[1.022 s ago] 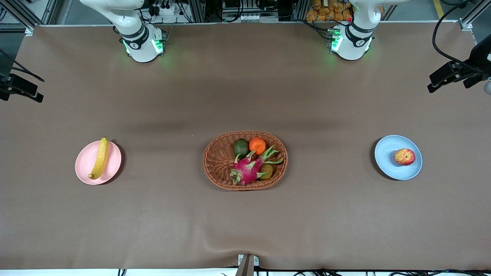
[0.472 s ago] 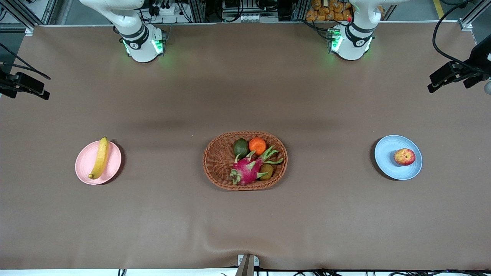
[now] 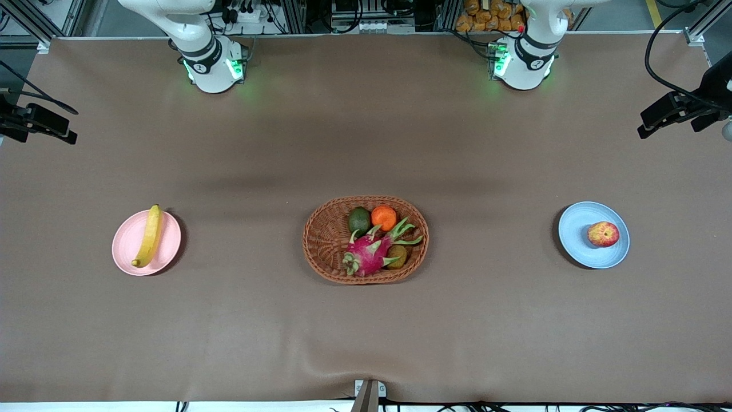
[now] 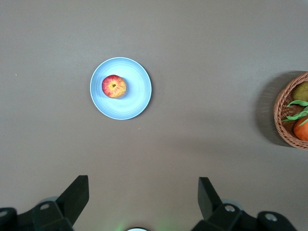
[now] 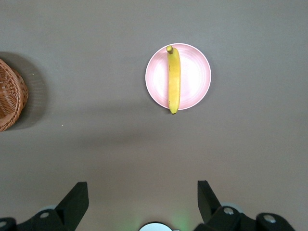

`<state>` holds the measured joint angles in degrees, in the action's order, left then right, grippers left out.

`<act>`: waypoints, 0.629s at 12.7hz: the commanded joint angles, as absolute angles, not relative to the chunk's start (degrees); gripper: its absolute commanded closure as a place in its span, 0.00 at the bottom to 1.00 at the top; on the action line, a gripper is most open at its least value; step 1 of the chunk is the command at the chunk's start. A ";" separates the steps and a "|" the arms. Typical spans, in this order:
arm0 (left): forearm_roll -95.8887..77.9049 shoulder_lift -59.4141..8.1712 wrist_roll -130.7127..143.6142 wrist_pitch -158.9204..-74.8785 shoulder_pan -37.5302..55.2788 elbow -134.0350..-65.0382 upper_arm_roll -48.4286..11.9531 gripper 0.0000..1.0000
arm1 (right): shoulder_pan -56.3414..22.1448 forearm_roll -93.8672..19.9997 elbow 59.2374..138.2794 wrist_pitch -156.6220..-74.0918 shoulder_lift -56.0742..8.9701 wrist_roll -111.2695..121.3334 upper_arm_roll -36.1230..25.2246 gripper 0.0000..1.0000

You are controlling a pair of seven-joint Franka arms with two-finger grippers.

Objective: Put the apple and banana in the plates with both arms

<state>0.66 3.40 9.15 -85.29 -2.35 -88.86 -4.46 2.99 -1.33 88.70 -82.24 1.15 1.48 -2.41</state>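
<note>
The banana (image 3: 148, 236) is lying on the pale pink plate (image 3: 127, 252) toward the right arm's end of the counter (image 3: 366, 320), its length running across the plate so that both ends are reaching the rim; the right wrist view is showing the same arrangement, with the banana (image 5: 173, 80) crossing the pink plate (image 5: 195, 77) from edge to edge. The apple (image 3: 603, 234) is sitting on the light blue plate (image 3: 577, 240) toward the left arm's end of the counter, off the plate's centre, and the left wrist view is confirming the apple (image 4: 114, 86) resting inside the blue plate (image 4: 134, 94). Between the two plates, well apart from each, the wicker basket (image 3: 323, 240) is holding a dragon fruit (image 3: 369, 253), an orange (image 3: 384, 217), a green avocado (image 3: 359, 221) and a brownish fruit partly hidden under the dragon fruit's leaves. The left end effector (image 4: 143, 199) is hanging high over bare counter, with its fingers spread wide and nothing between them. The right end effector (image 5: 143, 202) is likewise hanging high over bare counter, its fingers spread wide and gripping nothing. In the front view both arms are showing their green-lit bases along the counter's edge and their grippers at the sides of the picture.
</note>
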 commanded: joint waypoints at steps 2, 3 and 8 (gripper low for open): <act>0.97 3.34 8.17 -85.43 -2.37 -88.33 -4.66 0.00 | 1.94 -2.46 88.43 -82.18 2.55 2.02 -3.43 0.00; 0.88 3.25 8.17 -85.43 -2.29 -88.24 -4.66 0.00 | 1.59 -2.11 88.24 -82.53 2.64 1.93 -3.34 0.00; 0.88 3.34 8.35 -85.25 -2.02 -87.80 -4.75 0.00 | 1.23 -1.93 87.98 -84.11 2.29 1.93 -3.08 0.00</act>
<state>0.66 3.40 9.10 -85.35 -2.23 -88.71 -4.63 1.97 -1.33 87.85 -83.89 1.59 1.49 -2.44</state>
